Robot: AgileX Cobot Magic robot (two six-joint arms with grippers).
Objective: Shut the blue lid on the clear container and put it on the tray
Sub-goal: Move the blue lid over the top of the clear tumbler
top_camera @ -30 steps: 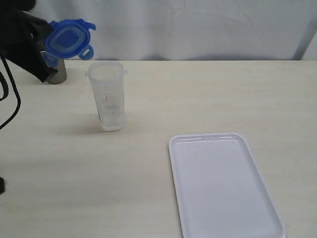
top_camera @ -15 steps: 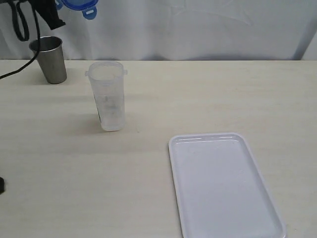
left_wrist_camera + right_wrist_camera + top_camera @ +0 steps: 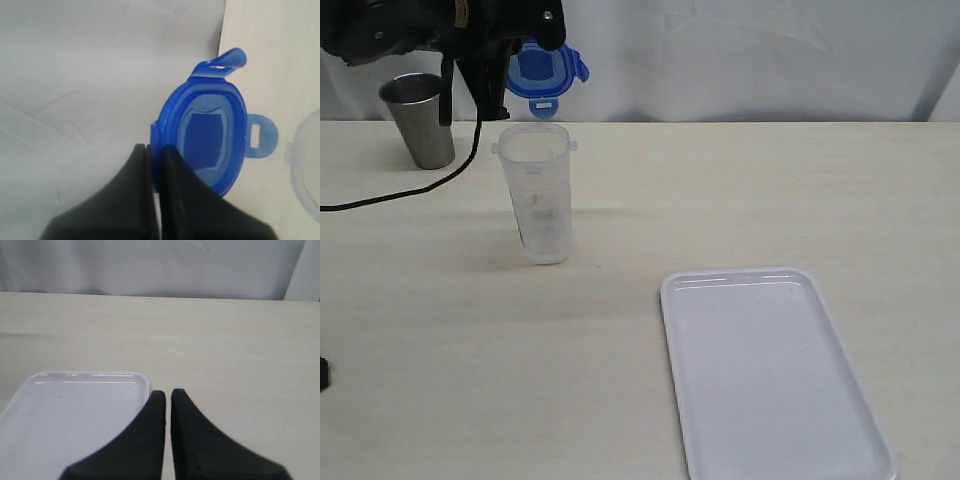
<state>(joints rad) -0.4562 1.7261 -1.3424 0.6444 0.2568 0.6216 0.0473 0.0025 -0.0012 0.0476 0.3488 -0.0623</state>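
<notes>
Blue lid (image 3: 210, 145) in left gripper (image 3: 155, 149)

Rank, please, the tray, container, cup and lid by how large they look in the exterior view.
1. tray: clearly largest.
2. container.
3. cup and lid: these look alike. The lid is partly hidden and held in the air, so I will not rank them.

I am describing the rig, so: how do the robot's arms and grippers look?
The left arm is black and bulky, with a small yellowish mark and a thin black cable hanging from it. The left gripper and the right gripper each have two matte black fingers tapering to narrow tips. The right arm is out of view.
</notes>
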